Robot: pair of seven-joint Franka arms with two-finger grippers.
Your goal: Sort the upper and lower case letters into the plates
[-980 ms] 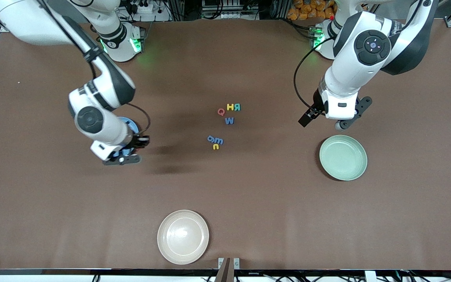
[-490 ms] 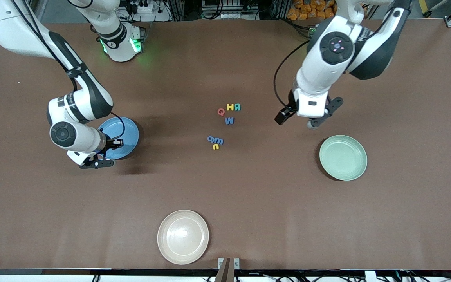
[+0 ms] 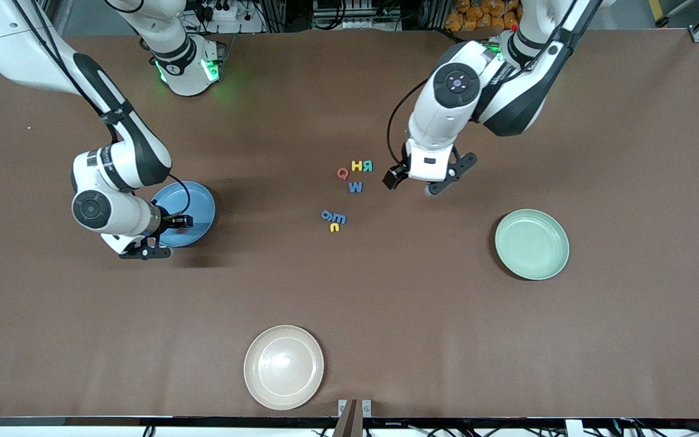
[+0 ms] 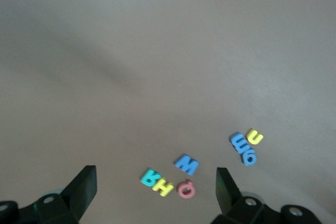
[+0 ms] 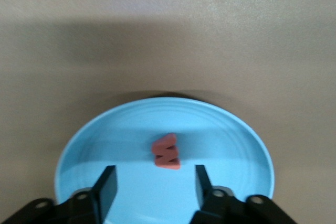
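Front view, left to right: at mid-left the right gripper (image 3: pixel 146 246) hangs low over the blue plate (image 3: pixel 201 200), fingers parted and empty. Its wrist view shows a red letter (image 5: pixel 166 151) on the plate between them, perhaps propped on edge, though that is hard to judge. If so, a brushing finger on the way up could flick it out.

At centre seven letters lie on the table: Q, H, R and W (image 3: pixel 355 187), with a tight small-letter clump (image 3: pixel 334 218) lower in frame. Packed so close, a pick may drag a neighbour along.

Just right of them, the left gripper (image 3: pixel 413 180) hovers with fingers spread wide, holding nothing. The mint plate (image 3: pixel 532 244) sits empty at mid-right — and a cream plate (image 3: pixel 283 366) at bottom centre could wrongly catch a drop.
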